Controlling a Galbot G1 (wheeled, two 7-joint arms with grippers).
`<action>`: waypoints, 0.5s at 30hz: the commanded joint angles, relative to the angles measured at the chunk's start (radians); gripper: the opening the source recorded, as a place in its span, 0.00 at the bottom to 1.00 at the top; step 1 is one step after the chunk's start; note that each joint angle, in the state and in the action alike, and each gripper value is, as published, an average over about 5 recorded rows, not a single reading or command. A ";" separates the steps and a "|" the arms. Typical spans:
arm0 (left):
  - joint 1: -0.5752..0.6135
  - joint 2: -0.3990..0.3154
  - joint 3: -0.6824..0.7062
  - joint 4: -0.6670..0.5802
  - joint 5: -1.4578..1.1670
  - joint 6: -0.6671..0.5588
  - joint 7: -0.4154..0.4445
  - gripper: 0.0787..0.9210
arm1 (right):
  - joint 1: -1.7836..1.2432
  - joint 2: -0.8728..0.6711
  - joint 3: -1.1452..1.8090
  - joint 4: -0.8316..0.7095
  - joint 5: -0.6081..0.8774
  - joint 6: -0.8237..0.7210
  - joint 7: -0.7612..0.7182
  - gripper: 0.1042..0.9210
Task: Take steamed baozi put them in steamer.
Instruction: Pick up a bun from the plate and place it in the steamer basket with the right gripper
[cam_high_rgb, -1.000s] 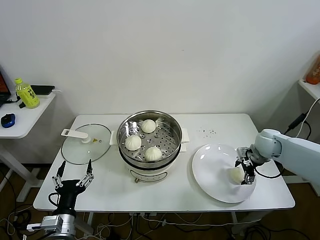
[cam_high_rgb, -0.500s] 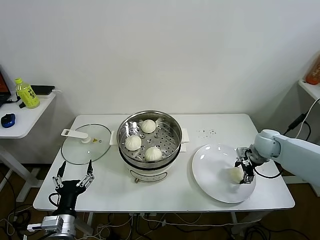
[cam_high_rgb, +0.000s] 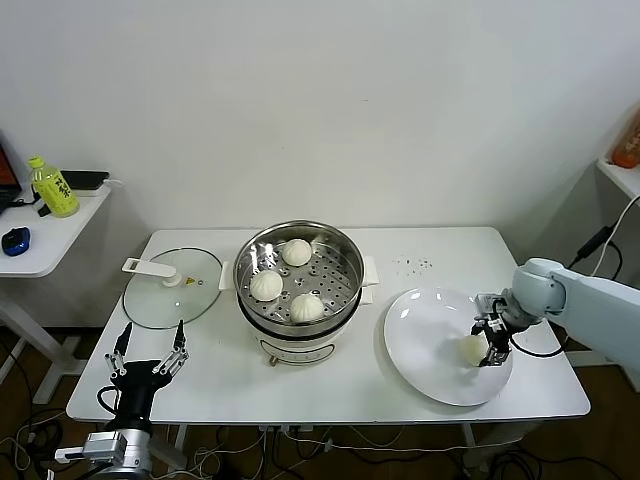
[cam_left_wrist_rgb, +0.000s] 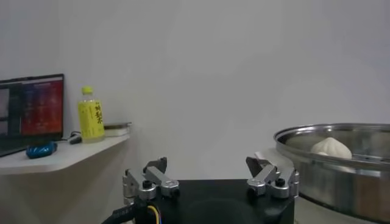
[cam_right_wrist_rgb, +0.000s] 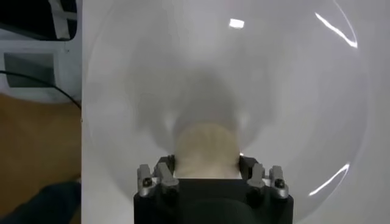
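Note:
One steamed baozi (cam_high_rgb: 470, 349) lies on the white plate (cam_high_rgb: 425, 340) at the table's right. My right gripper (cam_high_rgb: 480, 347) is down over it and shut on it. In the right wrist view the cream bun (cam_right_wrist_rgb: 207, 146) fills the gap between the fingers, and the right gripper (cam_right_wrist_rgb: 207, 165) touches it on both sides. The steamer (cam_high_rgb: 352, 262) stands mid-table with three baozi (cam_high_rgb: 296, 252) (cam_high_rgb: 266, 286) (cam_high_rgb: 307, 307) on its perforated tray. My left gripper (cam_high_rgb: 148, 345) hangs open by the table's front left edge, holding nothing. The left wrist view shows this gripper (cam_left_wrist_rgb: 210, 173) with the steamer (cam_left_wrist_rgb: 341, 182) beside it.
A glass lid (cam_high_rgb: 175, 290) with a white handle lies left of the steamer. A side table at far left carries a yellow bottle (cam_high_rgb: 55, 188) and a blue mouse (cam_high_rgb: 15, 240). Cables run under the table.
The right gripper's fingers have closed in from wide open onto the baozi on the plate. The left arm has not moved.

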 joint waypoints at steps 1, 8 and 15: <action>0.002 0.000 0.000 -0.001 0.001 0.000 0.000 0.88 | 0.190 -0.003 -0.112 0.043 0.066 -0.002 -0.009 0.69; 0.004 0.000 0.001 -0.001 0.003 -0.003 0.000 0.88 | 0.490 0.036 -0.297 0.096 0.215 -0.004 -0.019 0.69; 0.003 0.001 0.003 -0.001 0.015 -0.003 0.001 0.88 | 0.768 0.144 -0.477 0.117 0.393 0.002 -0.024 0.69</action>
